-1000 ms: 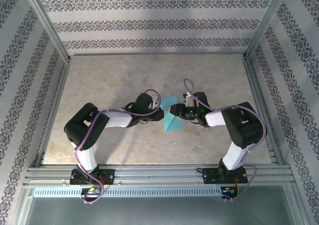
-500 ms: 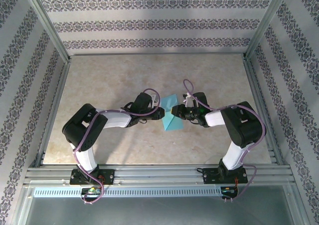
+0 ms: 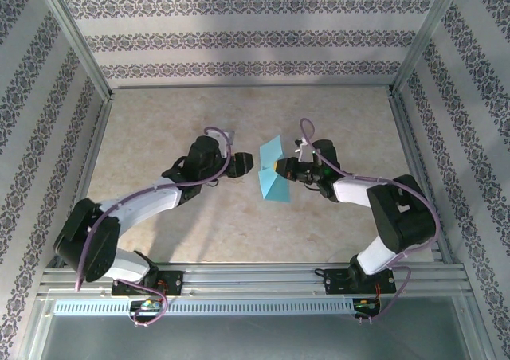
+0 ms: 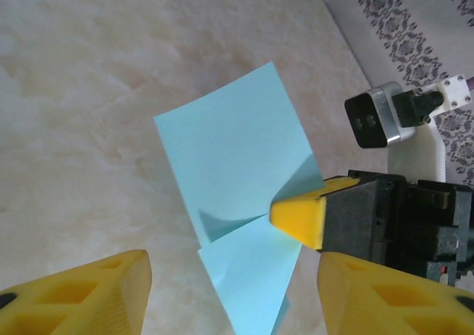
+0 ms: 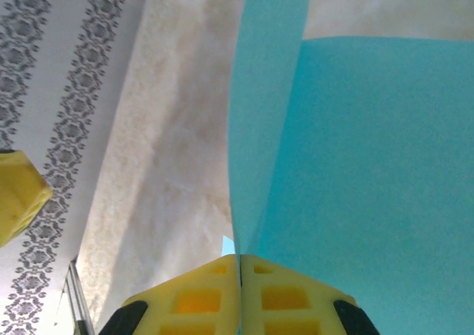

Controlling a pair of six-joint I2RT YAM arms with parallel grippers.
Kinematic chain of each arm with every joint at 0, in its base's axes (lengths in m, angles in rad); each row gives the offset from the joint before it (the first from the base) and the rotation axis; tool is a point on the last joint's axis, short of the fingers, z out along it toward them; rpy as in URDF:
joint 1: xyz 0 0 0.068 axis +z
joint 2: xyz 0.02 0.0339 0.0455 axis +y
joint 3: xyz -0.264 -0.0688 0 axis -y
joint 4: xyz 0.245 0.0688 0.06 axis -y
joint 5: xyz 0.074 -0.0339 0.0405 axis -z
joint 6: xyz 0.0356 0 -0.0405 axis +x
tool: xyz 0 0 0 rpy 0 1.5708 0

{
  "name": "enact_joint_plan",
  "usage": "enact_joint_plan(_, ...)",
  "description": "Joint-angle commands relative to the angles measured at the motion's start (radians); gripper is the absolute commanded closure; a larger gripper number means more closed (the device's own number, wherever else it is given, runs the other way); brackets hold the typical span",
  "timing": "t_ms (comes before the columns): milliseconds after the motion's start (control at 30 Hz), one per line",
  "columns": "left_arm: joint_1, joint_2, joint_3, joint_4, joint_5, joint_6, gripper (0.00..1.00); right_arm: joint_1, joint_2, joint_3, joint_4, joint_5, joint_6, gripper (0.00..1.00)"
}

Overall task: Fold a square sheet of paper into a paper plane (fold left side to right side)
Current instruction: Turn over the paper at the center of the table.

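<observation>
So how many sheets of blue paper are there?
1: the folded blue sheet near the table's middle, pinched by the right claw on its right edge; the open left claw sits just left of it, apart.

Black-and-white arms (image 3: 151, 205), purple cables (image 3: 306, 128), yellow fingers (image 4: 81, 294).

Rt wrist view: sheet of paper (image 5: 370, 164) cut off top + rt; pinched edge hidden inside right gripper (image 5: 238, 268). Lt wrist view: left gripper (image 4: 233, 272) fingers cropped at bottom, paper's lower tip too.
</observation>
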Motion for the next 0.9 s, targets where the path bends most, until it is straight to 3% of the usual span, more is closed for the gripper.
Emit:
enact_joint_plan(0, 0.029, -0.074, -0.009, -0.082, -0.035, 0.050, 0.37, -0.027, -0.066, 0.028, 0.031, -0.044, 0.032, 1.00)
enact_joint_plan(133, 0.056, -0.177, -0.022, -0.103, -0.040, 0.063, 0.30, -0.063, -0.147, 0.039, 0.053, -0.080, 0.079, 1.00)
enact_joint_plan(267, 0.072, -0.283, -0.058, -0.036, -0.007, 0.046, 0.07, -0.107, -0.235, 0.040, 0.104, -0.114, 0.156, 1.00)
enact_joint_plan(333, 0.082, -0.320, -0.078, 0.033, 0.036, 0.011, 0.00, -0.126, -0.279, 0.037, 0.132, -0.124, 0.197, 1.00)
enact_joint_plan(533, 0.116, -0.345, -0.168, 0.346, 0.144, -0.178, 0.00, -0.149, -0.388, 0.030, 0.234, -0.129, 0.325, 1.00)
enact_joint_plan(667, 0.116, -0.276, -0.171, 0.560, 0.281, -0.286, 0.00, -0.148, -0.411, 0.025, 0.364, -0.124, 0.447, 1.00)
enact_joint_plan(867, 0.076, -0.149, -0.097, 0.742, 0.453, -0.380, 0.02, -0.117, -0.399, 0.025, 0.508, -0.104, 0.561, 1.00)
